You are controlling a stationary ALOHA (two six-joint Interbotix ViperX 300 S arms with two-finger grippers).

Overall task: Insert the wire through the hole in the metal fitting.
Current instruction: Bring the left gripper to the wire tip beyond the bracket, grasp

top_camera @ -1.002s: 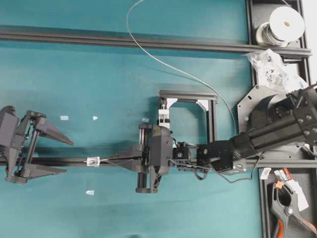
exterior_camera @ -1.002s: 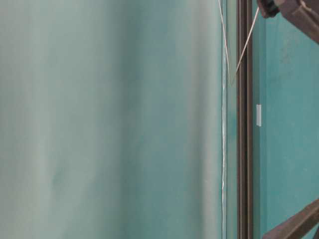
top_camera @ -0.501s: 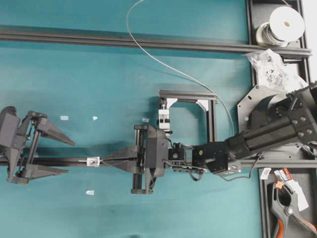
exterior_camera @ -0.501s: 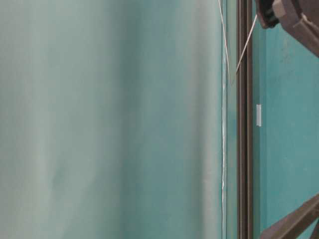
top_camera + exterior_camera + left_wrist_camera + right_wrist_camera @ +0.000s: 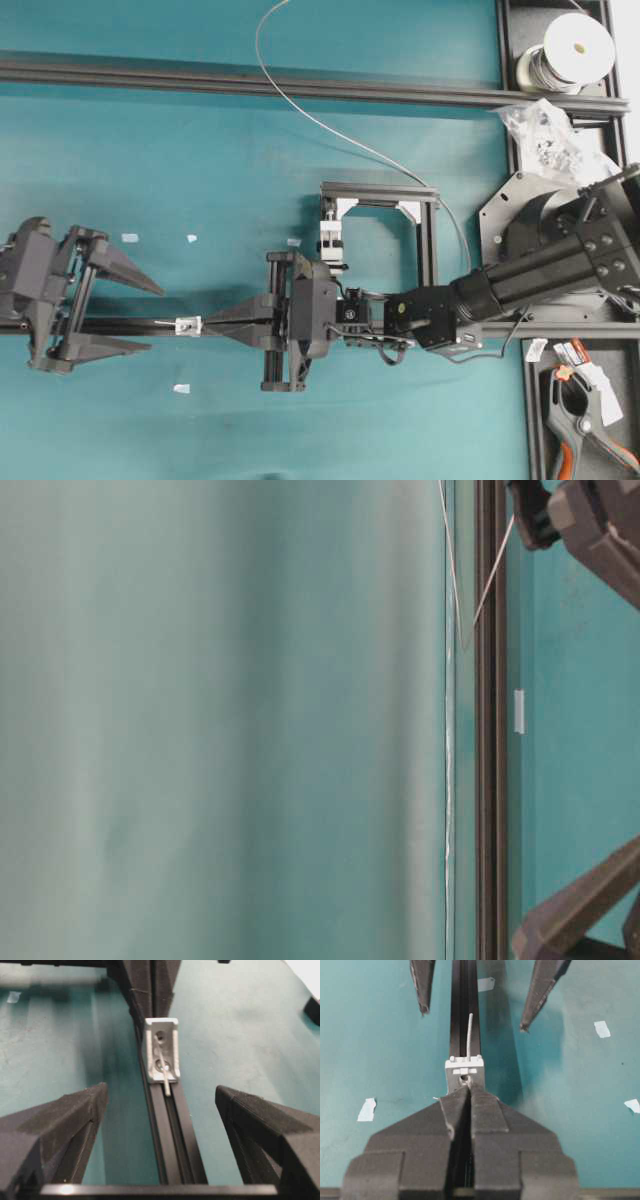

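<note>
Overhead, our right gripper (image 5: 212, 322), jaws together on the wire (image 5: 330, 128), sits just at 3 o'clock of the metal fitting (image 5: 187, 325) on the rail (image 5: 140, 325); our left gripper (image 5: 140, 315) waits spread at 9 o'clock.

Table-level: wire, rail and parts of the grippers show.

Left wrist: a short wire end pokes out of the fitting toward 6 o'clock — a clumsy grab could push it back through the hole (image 5: 161, 1064).

Right wrist: any slack behind the fitting may buckle.
</note>
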